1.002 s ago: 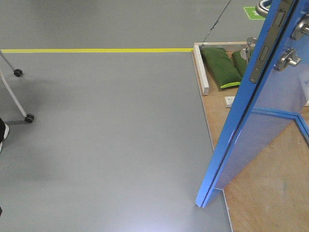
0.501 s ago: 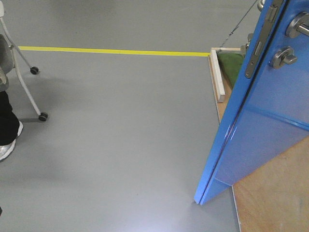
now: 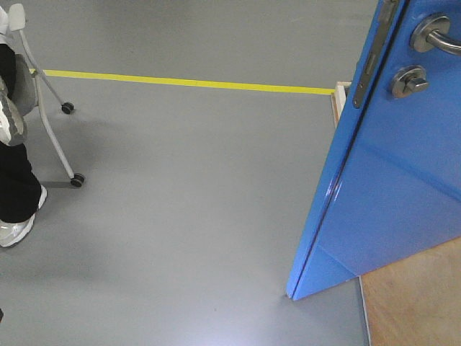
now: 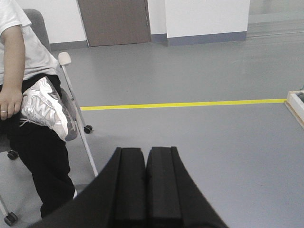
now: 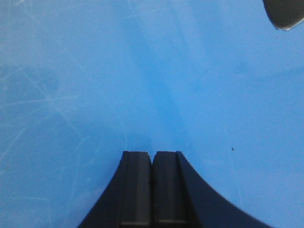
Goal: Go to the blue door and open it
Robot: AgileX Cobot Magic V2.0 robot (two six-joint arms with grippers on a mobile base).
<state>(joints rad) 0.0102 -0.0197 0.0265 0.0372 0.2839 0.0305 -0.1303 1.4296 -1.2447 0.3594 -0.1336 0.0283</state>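
The blue door (image 3: 392, 187) stands ajar at the right of the front view, its thin edge toward me, with a silver lever handle (image 3: 434, 34) and a round lock (image 3: 408, 81) below it. The door's glossy face (image 5: 142, 85) fills the right wrist view, a bit of silver metal (image 5: 285, 13) showing at the top right. My right gripper (image 5: 152, 153) is shut, its tips close against that face; contact cannot be judged. In the left wrist view my left gripper (image 4: 145, 149) is shut and holds nothing, pointing over the grey floor.
A seated person (image 4: 33, 104) on a wheeled chair (image 3: 54, 137) is at the left. Yellow floor tape (image 3: 187, 83) runs across the grey floor. A wooden platform (image 3: 410, 303) lies under the door, its white corner (image 4: 297, 102) at the right. A brown door (image 4: 114, 21) is in the far wall.
The front view has shifted left: the blue door now fills more of the frame and hides the green bags seen earlier. The chair and person have come further into view at left.
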